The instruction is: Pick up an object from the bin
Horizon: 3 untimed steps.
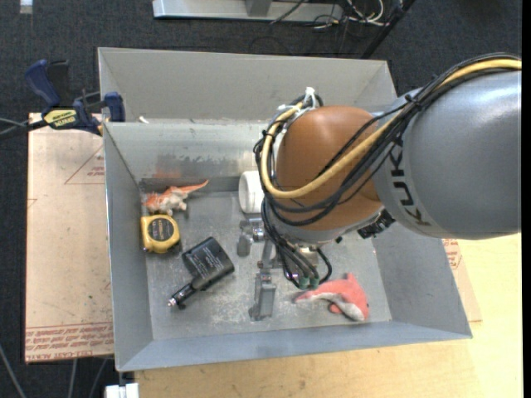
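One grey metal bin (124, 247), floor scuffed; dark carpet (58, 15) around.

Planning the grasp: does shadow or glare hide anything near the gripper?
Camera view: the arm's orange cover shades the bin floor around the gripper, yet the pink toy beside it is readable; no glare there; the yellow tape measure at left is well lit.

white obj (248, 191) half hidden behind orange cover (323, 168); arm (465, 164) cut off rt edge.
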Each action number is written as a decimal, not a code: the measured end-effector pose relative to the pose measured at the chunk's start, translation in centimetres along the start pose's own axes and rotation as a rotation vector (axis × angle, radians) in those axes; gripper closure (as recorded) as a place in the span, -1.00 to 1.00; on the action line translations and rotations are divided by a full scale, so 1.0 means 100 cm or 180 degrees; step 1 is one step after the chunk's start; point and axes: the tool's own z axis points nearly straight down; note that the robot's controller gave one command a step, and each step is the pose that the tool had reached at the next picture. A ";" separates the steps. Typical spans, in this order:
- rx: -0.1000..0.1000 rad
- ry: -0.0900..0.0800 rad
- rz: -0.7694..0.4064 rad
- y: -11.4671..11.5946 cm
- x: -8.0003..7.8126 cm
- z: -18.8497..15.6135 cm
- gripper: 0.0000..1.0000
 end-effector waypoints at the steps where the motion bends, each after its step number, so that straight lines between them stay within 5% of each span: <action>1: -0.0004 -0.0026 0.0012 -0.001 -0.002 -0.004 -1.00; 2: -0.0009 -0.0016 -0.0025 -0.005 -0.006 -0.005 -1.00; 3: -0.0006 -0.0032 -0.0157 -0.030 -0.050 -0.001 -1.00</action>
